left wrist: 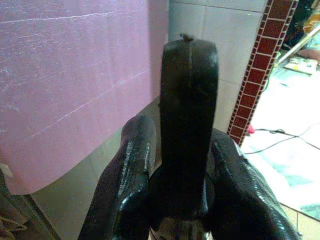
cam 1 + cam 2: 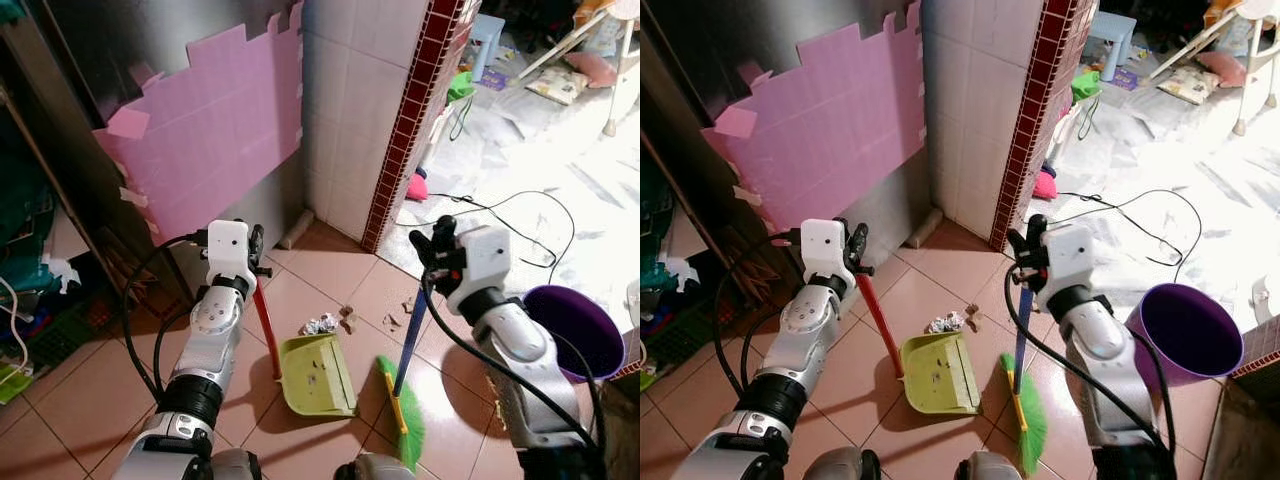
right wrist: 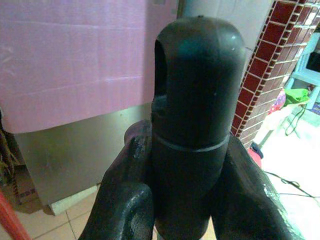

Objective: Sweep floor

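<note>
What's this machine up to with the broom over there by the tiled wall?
It is sweeping the floor. The left gripper holds the red handle of a green dustpan standing on the tiles, and the right gripper holds the blue stick of a green broom beside it. Scraps of litter lie on the floor just beyond the dustpan's mouth, with a few bits already in the pan. A purple bucket sits by the right arm.

Tiled floor (image 2: 90,385); dustpan (image 2: 318,375), broom head (image 2: 404,412), scattered litter (image 2: 322,324).
</note>
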### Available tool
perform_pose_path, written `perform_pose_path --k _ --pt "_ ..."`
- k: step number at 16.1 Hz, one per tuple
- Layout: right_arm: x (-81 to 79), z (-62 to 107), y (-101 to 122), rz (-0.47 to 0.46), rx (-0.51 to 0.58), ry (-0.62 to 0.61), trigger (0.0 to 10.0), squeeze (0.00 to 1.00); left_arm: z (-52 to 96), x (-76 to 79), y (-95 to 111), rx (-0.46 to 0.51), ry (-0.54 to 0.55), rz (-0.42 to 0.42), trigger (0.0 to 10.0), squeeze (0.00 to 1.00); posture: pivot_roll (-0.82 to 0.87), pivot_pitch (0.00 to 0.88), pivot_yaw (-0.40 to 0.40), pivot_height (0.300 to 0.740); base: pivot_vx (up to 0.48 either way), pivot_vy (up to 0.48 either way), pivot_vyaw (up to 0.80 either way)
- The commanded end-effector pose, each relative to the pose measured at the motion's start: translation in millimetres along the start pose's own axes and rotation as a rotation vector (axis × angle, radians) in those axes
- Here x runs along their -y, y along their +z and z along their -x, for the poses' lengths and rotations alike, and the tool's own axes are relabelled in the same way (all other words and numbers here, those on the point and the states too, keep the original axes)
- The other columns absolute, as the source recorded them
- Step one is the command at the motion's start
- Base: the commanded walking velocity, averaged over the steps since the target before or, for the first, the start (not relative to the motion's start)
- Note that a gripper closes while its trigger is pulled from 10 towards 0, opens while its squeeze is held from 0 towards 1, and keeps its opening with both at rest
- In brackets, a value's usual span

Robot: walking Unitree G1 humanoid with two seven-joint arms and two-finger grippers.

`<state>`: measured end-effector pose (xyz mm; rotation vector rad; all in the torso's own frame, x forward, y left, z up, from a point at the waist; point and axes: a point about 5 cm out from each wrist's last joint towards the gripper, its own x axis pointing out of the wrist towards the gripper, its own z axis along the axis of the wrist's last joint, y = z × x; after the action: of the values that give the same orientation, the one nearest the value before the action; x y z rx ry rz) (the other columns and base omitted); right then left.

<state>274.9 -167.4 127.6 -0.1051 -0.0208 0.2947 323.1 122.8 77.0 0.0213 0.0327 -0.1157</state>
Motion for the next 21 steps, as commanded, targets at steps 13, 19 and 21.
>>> perform_pose_path --k 13,19,21 --pt "-10.4 -57.3 -7 0.107 0.064 -0.056 10.0 0.00 17.0 -28.1 32 0.122 0.030 -0.054 0.0 0.00 -0.02 0.000 0.015 0.740 0.000 0.000 0.00" --pt "-9.3 -56.5 -19 0.142 0.044 -0.072 10.0 0.00 28.5 -28.7 35 0.079 0.013 -0.047 4.8 0.00 -0.02 0.000 0.030 0.740 0.000 0.000 0.00" --pt "-0.3 -48.0 -19 0.134 0.082 -0.138 10.0 0.00 42.2 -26.5 23 0.035 -0.002 -0.059 10.0 0.00 -0.04 0.000 0.040 0.740 0.000 0.000 0.00"
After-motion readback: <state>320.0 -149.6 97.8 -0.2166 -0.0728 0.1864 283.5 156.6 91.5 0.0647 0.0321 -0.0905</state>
